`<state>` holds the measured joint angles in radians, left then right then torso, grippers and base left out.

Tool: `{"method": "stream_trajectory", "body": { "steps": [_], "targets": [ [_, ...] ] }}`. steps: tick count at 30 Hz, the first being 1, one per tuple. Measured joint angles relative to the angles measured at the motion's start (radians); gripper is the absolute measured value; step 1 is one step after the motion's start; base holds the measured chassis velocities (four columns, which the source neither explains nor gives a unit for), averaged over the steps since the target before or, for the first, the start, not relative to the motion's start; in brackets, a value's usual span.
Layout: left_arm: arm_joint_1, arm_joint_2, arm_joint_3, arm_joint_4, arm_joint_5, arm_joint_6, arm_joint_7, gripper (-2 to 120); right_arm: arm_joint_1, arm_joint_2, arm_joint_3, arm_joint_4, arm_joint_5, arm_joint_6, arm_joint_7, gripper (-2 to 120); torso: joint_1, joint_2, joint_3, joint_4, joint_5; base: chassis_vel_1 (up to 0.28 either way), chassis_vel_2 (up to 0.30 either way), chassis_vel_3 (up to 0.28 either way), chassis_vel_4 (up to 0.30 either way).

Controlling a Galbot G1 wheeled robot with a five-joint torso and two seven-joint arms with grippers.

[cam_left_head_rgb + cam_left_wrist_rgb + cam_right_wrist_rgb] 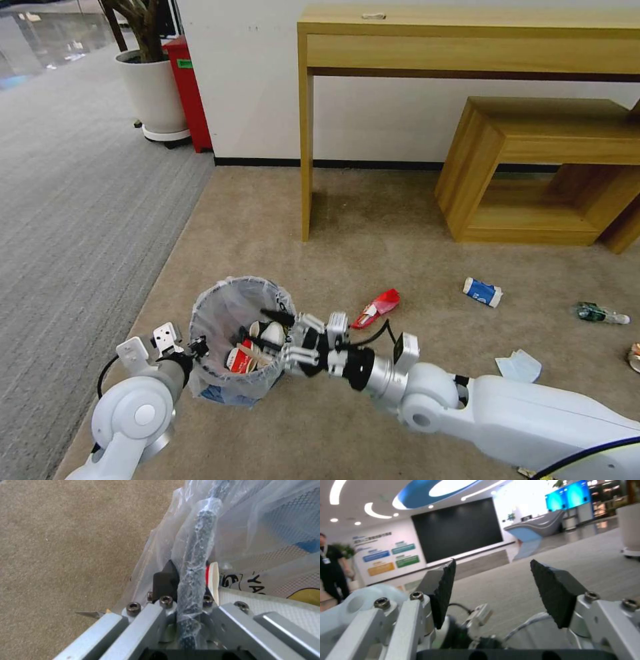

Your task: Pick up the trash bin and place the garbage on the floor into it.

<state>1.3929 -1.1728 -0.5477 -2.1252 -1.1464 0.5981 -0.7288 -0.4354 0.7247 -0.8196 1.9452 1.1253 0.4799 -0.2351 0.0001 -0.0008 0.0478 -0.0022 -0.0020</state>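
Head view: bright, even indoor light; soft shadow under the table (467, 40) toward 6 o'clock. Straight edges bow near the corners. Right wrist view: ceiling lights (373, 510) glare at 11 o'clock, background soft. Left wrist view: plastic liner (240, 530) blurred, faint sheen.

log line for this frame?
left gripper: shut on bin rim | right gripper: open over bin | floor: litter left
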Motion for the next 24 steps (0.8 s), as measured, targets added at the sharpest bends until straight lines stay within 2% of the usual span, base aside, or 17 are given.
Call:
{"method": "stream_trajectory", "body": {
  "steps": [8, 15, 24],
  "targets": [
    [0.008, -0.003, -0.002, 0.002, 0.008, -0.001, 0.004, 0, -0.053, -0.010, 0.105, 0.000, -0.003, -0.009, 0.036, 66, 0.000, 0.000, 0.000, 0.0000, 0.0000, 0.000, 0.000, 0.000, 0.000],
    [0.011, 0.005, -0.014, -0.002, 0.012, -0.002, 0.004, 0, -0.126, -0.030, 0.278, -0.034, -0.025, -0.042, 0.156, 67, 0.000, 0.000, 0.000, 0.0000, 0.0000, 0.000, 0.000, 0.000, 0.000],
    [0.017, 0.014, -0.039, -0.004, 0.017, -0.003, 0.005, 0, -0.220, -0.056, 0.435, -0.090, -0.081, -0.079, 0.261, 69, 0.000, 0.000, 0.000, 0.0000, 0.0001, 0.000, 0.000, 0.000, 0.000]
  ]
}}
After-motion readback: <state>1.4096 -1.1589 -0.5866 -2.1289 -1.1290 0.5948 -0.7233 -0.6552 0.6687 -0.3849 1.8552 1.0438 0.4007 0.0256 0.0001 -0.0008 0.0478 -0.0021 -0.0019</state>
